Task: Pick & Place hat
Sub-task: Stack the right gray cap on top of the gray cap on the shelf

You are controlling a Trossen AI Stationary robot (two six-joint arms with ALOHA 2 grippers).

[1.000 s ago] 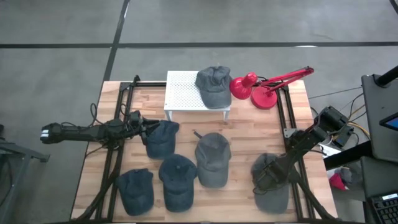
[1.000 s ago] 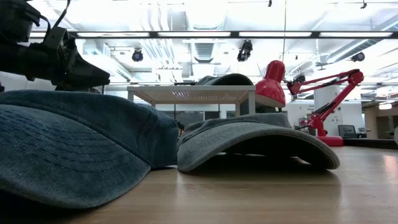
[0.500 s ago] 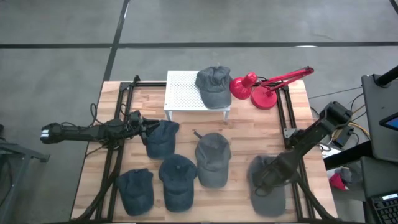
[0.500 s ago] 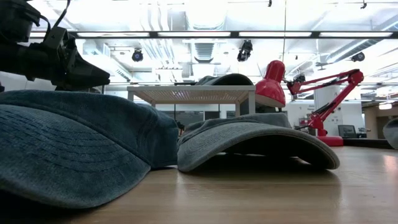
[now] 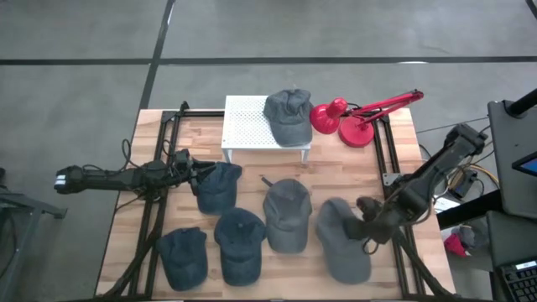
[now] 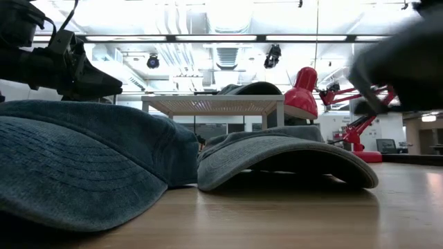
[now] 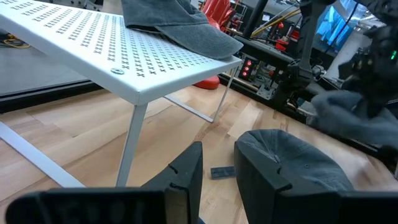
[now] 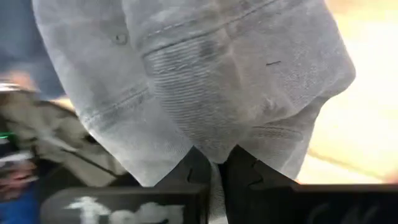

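Observation:
My right gripper (image 5: 367, 220) is shut on a grey hat (image 5: 340, 239) and holds it above the table's near right part. In the low view this hat is a blurred dark shape (image 6: 408, 59) at upper right. My left gripper (image 5: 200, 172) is open. It hovers at the left edge of a blue hat (image 5: 220, 186) that lies on the table. In the low view the left gripper (image 6: 83, 69) stands above the hats. The left wrist view shows a grey hat (image 7: 292, 165) on the table ahead of the open fingers (image 7: 186, 174). My right gripper pinches a fold of the hat's crown cloth (image 8: 217, 140) between its two fingers (image 8: 245, 171), a little way from the top button (image 8: 118, 38). It comes at the hat from the table's right side. The hat is lifted clear and spreads out ahead of the fingers.
A white perforated rack (image 5: 256, 122) at the far edge carries another grey hat (image 5: 288, 113). A red desk lamp (image 5: 352, 117) stands to its right. More hats lie mid-table (image 5: 285, 214) and near the front (image 5: 239, 243) (image 5: 183, 256). A small dark piece (image 5: 267, 179) lies on the wood.
My right gripper has lifted the grey hat off the table's near right corner and carried it up and toward the table's left. The hat now hangs clear and has come into the low view at upper right.

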